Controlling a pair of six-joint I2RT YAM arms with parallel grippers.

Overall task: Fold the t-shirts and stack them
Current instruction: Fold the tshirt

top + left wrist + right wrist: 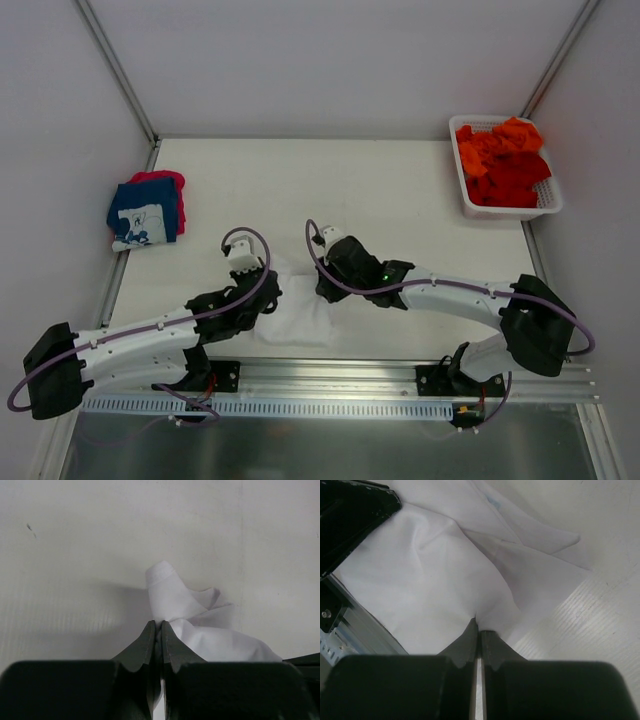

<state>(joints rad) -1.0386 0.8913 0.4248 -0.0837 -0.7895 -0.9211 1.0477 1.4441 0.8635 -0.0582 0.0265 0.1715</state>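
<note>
White walls with grey metal corner posts close around a pale bench [400, 190], seen from above. Near the front edge of this bench, between the two arms, lies a plain white cloth t-shirt [300, 318], crumpled and partly hidden under the arms. The left tool [156, 626] is closed: its two dark fingers press together on a fold of the white t-shirt. In the left wrist view a small rolled piece of the cloth stands up just beyond the fingertips. The right tool [479, 624] is closed too and pinches the same t-shirt at another place, where the cloth gathers into creases that run toward the fingertips. The two tools are near each other, the left one at the left side of the t-shirt and the right one at its right side. At the far left of the bench, well apart from the arms, a folded navy t-shirt with white print [145, 215] lies on top of a pink-red t-shirt [172, 180], whose edge shows behind and beside it. At the far right corner stands a white plastic lattice basket [470, 205], and inside it orange t-shirts [495, 140] and red t-shirts [515, 180] are heaped loosely. A metal rail [330, 375] runs along the front edge and carries both arm bases.
</note>
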